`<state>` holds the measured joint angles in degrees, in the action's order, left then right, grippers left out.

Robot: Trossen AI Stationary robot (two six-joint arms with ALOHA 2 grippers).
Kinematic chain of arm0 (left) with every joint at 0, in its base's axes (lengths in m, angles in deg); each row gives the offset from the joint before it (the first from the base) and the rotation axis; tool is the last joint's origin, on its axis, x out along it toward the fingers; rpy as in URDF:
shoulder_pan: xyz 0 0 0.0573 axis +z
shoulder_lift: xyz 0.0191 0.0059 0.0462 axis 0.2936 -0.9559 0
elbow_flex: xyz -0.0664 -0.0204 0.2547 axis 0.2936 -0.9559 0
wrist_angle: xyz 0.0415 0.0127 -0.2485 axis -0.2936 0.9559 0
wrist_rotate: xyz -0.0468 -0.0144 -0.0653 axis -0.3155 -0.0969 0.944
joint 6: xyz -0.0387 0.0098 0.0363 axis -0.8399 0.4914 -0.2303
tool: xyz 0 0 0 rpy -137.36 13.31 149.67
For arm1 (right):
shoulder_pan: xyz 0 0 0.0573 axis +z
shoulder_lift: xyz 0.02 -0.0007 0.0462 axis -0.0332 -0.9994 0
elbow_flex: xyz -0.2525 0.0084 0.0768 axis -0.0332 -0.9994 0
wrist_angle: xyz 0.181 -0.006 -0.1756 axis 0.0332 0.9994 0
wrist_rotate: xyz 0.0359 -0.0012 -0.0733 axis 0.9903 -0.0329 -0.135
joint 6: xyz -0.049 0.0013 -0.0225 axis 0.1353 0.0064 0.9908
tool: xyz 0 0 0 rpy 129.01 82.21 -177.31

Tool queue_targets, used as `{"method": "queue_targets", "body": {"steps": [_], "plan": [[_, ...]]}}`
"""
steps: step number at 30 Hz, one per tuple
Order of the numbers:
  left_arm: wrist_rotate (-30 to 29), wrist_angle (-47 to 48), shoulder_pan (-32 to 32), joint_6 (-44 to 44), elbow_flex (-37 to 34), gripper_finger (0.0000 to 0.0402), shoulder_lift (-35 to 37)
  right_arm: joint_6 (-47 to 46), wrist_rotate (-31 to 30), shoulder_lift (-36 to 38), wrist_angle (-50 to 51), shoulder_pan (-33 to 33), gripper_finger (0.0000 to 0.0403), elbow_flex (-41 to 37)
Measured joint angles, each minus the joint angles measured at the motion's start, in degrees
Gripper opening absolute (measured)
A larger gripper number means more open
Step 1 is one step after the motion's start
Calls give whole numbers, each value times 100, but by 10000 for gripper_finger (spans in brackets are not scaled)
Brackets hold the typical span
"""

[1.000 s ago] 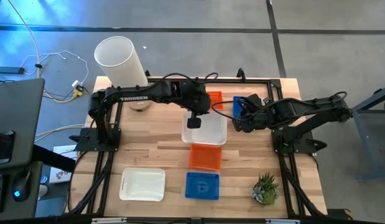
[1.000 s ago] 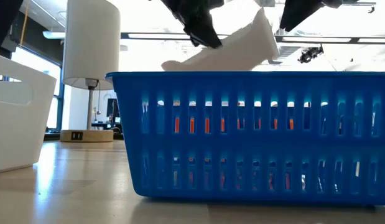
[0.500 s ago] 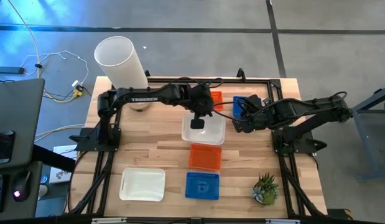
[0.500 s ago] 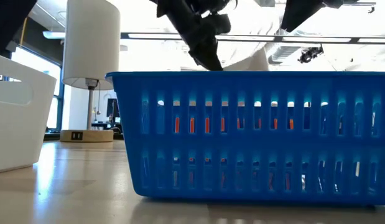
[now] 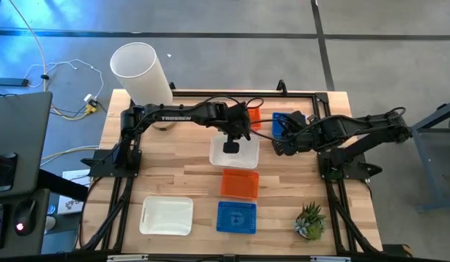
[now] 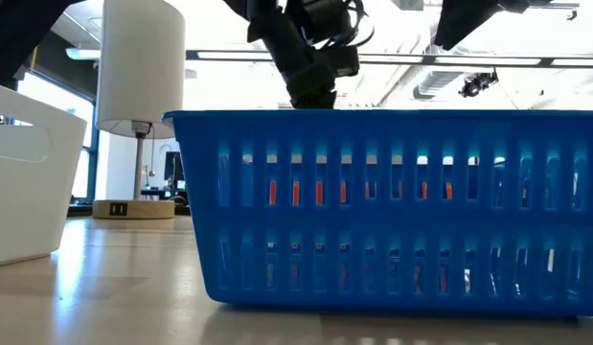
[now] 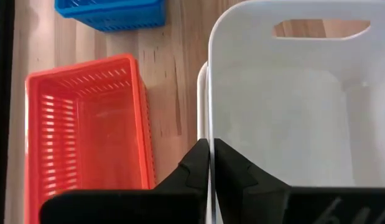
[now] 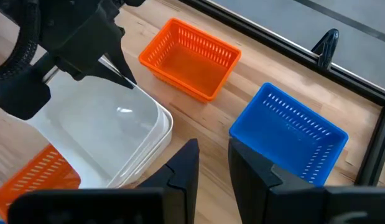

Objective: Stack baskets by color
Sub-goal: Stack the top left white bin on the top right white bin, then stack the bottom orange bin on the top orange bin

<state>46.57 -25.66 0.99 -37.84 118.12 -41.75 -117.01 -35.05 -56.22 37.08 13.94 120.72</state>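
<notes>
My left gripper (image 5: 232, 145) reaches to the table's middle, shut on a white basket (image 5: 235, 154). That basket sits inside a second white basket, whose rim (image 7: 201, 93) shows just outside it. A third white basket (image 5: 166, 215) lies near left. One orange basket (image 5: 240, 183) and one blue basket (image 5: 236, 216) lie nearer. Another orange basket (image 8: 191, 57) and another blue basket (image 8: 288, 134) stand at the far side. My right gripper (image 8: 212, 163) hangs open above the table, right of the white stack. In the low view the near blue basket (image 6: 392, 206) hides the stack. My left gripper pinches the far long wall (image 7: 209, 121) of the upper white basket at its rim, one finger inside and one outside. The fingers (image 8: 120, 78) slant down from the table's left and far side. The basket lies level in the white basket under it.
A tall white cylinder (image 5: 141, 71) on a wooden base stands at the far left corner. A small potted plant (image 5: 310, 220) stands near right. Black frame rails (image 5: 123, 211) run along the table's sides. Bare wood lies between the near left white basket and the stack.
My left gripper has gone down, still shut, with the white basket. The basket hung tilted above the table a second ago. It has now sunk level into the other white basket, below the blue basket's rim in the low view.
</notes>
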Motion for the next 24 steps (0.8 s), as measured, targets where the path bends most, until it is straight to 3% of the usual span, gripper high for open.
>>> {"method": "queue_targets", "body": {"steps": [4,15,24], "plan": [[-2,65,-9,128,0,30,0,-1,34,0,0,0,73,0],[0,141,-15,264,0,147,186,-2,18,0,1,0,73,0],[-15,691,-15,270,2,161,997,-17,358,0,-36,0,73,0]]}}
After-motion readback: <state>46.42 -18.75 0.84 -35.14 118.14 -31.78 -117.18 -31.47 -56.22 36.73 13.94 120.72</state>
